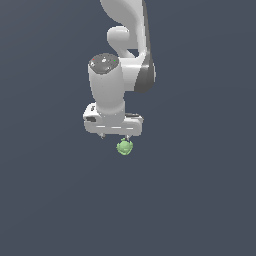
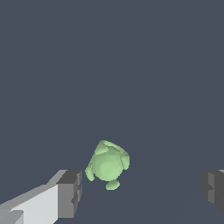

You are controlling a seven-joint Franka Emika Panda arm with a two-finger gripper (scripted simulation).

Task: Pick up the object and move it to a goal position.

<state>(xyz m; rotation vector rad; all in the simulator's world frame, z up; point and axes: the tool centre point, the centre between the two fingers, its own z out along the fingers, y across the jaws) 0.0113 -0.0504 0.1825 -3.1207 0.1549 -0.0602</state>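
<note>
- Gripper point(image 1: 114, 136): white two-finger unit on the Panda arm, pointing down over a plain dark grey surface. No edge or corner of any counter shows in either view, so position cannot be given that way.
- Jaws: spread wide. In the wrist view one grey pad point(image 2: 70, 193) sits just beside the object and the other pad point(image 2: 213, 189) stands well apart; nothing is held.
- Object point(image 1: 124, 147): small pale green lumpy ball, also seen at point(image 2: 107, 164). It lies just under the fingertips, off-centre toward the finger on the exterior view's right. Whether it rests on the surface cannot be told.
- Step in hand, judged: final alignment before the grasp.
- Handling advice: shift sideways until the ball sits midway between the pads, descend until the pads flank its widest part, then close slowly. An off-centre closure could nudge a roundish ball away.
</note>
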